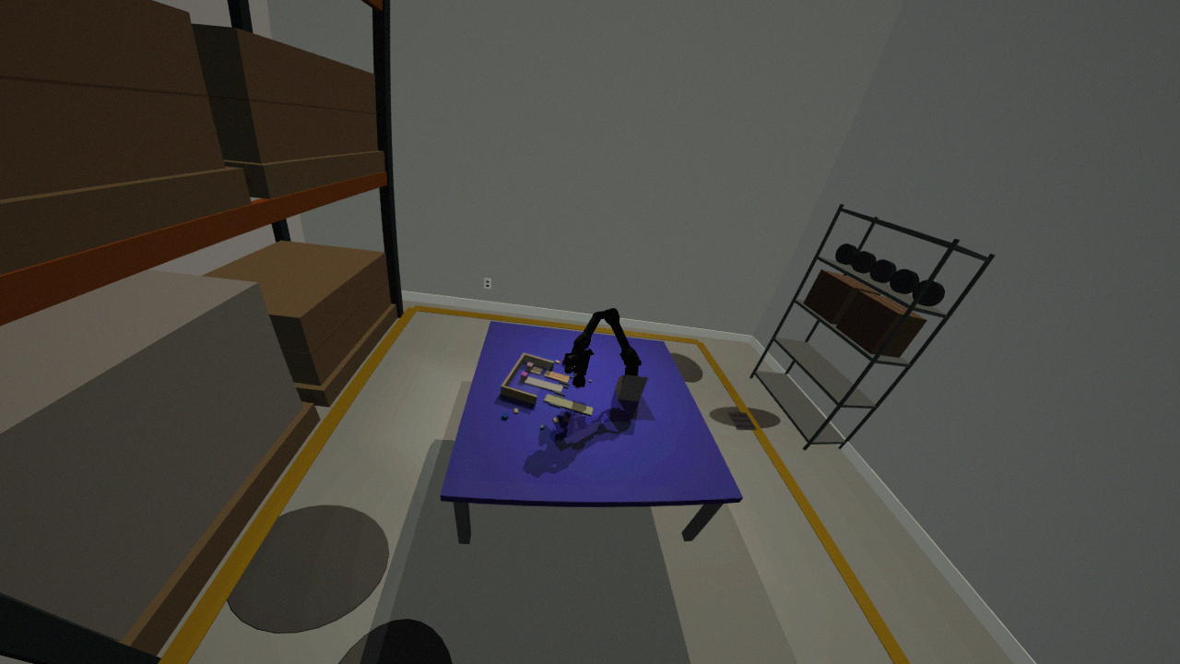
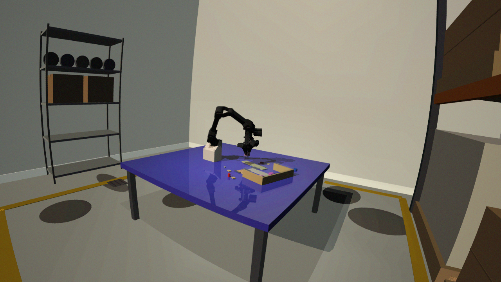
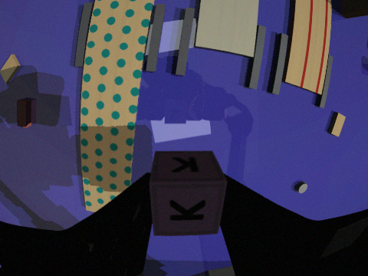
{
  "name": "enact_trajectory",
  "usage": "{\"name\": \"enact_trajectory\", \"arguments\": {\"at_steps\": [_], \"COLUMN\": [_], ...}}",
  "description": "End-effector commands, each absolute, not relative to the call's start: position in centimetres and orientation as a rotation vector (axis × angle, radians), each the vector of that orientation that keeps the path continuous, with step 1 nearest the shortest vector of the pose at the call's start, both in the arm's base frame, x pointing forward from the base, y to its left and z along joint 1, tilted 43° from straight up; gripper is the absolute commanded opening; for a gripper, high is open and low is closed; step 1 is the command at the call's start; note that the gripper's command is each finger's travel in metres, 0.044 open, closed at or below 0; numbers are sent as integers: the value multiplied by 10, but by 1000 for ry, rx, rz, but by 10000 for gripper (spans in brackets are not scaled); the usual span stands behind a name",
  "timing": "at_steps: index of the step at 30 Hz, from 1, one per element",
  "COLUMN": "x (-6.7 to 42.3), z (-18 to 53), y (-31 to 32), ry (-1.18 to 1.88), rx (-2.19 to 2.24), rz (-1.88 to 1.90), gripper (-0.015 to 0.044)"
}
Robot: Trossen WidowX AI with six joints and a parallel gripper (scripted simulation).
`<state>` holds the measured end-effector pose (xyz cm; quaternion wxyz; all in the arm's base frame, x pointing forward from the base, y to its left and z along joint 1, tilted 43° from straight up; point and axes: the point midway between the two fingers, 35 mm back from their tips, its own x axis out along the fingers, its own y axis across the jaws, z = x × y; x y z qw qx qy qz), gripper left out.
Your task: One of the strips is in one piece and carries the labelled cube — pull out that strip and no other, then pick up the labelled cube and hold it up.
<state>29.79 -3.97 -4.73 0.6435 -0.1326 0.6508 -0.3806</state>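
My gripper (image 1: 580, 380) (image 2: 247, 153) (image 3: 184, 180) is shut on the dark cube labelled K (image 3: 188, 195) and holds it up above the blue table (image 1: 594, 470) (image 2: 182, 171). Below it, in the wrist view, lies the tan strip with green dots (image 3: 115, 72) (image 1: 569, 404), drawn out of the tray and in one piece. A plain pale strip (image 3: 227, 2) and a strip with red lines (image 3: 309, 26) lie further on, between grey guide bars. The cube's shadow falls on the lower part of the dotted strip.
The open tan tray (image 1: 515, 367) (image 2: 266, 179) stands on the table beyond the strips. Small loose blocks lie about: a red one (image 3: 26, 112) (image 2: 229, 174), tan ones (image 3: 11, 67) (image 3: 336, 124), a small cylinder (image 3: 302, 187). The arm's base block (image 1: 631, 387) (image 2: 212, 153) stands nearby.
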Motion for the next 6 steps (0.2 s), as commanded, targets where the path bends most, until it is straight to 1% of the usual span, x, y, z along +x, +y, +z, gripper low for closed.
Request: {"name": "enact_trajectory", "arguments": {"at_steps": [1, 6], "x": [298, 298], "z": [-47, -47], "y": [-39, -39], "ry": [1481, 1481], "rx": [-292, -292], "rz": [-869, -869], "gripper": [0, 0]}}
